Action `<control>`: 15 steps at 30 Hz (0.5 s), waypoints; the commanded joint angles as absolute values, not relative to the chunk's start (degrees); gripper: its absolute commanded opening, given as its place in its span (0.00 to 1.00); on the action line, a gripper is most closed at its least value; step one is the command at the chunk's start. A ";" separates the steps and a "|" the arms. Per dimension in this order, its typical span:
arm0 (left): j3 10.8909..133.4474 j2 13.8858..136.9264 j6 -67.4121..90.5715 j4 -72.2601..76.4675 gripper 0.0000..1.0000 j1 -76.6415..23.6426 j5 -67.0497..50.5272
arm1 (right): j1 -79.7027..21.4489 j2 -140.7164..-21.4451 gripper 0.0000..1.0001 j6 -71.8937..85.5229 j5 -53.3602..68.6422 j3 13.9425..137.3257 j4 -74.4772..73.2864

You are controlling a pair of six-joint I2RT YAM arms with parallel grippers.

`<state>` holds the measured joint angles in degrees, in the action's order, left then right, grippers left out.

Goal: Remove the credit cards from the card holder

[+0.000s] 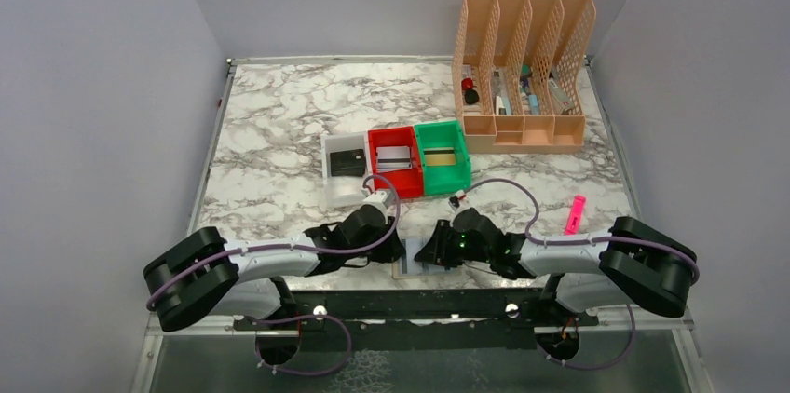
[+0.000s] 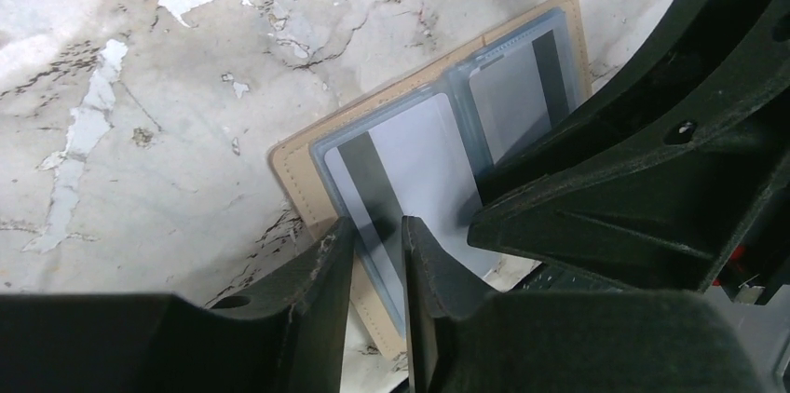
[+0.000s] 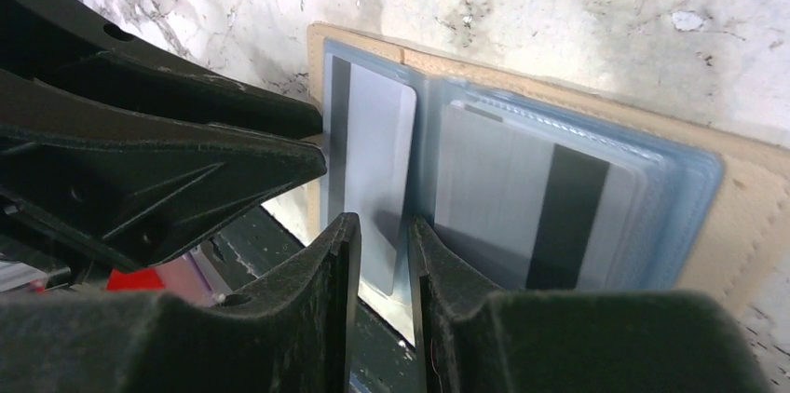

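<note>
The tan card holder (image 2: 298, 183) lies open at the table's near edge, its blue-grey pockets up; it also shows in the top view (image 1: 411, 267) and the right wrist view (image 3: 745, 197). A silvery grey credit card (image 2: 424, 169) with a dark stripe lies in one half (image 3: 377, 146). Another striped card (image 3: 531, 197) sits in the other half's pockets. My left gripper (image 2: 377, 258) hovers over the first card's end, jaws a narrow gap apart, nothing between them. My right gripper (image 3: 382, 253) stands over the same card beside the fold, jaws also slightly apart. Both grippers nearly touch (image 1: 415, 249).
A white tray (image 1: 347, 197) holds a black card, a red tray (image 1: 396, 190) a grey card, a green tray (image 1: 447, 184) a gold card, all just beyond the arms. A tan desk organiser (image 1: 522, 132) stands at the back right. A pink object (image 1: 575, 214) lies right.
</note>
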<state>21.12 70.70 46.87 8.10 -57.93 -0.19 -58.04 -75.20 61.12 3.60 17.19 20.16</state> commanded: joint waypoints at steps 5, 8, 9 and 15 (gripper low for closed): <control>18.98 74.62 48.34 9.36 0.24 -60.42 -0.63 | -56.42 -77.50 0.29 63.56 7.12 14.53 26.43; 18.80 74.87 48.55 9.00 0.21 -60.59 0.11 | -56.29 -77.63 0.25 64.12 8.01 14.33 28.01; 18.73 74.87 48.60 8.97 0.20 -60.58 0.41 | -56.26 -77.48 0.23 64.23 8.08 14.28 27.96; 18.89 74.07 48.60 7.03 0.16 -60.73 2.62 | -55.90 -74.34 0.09 64.05 7.02 13.56 26.00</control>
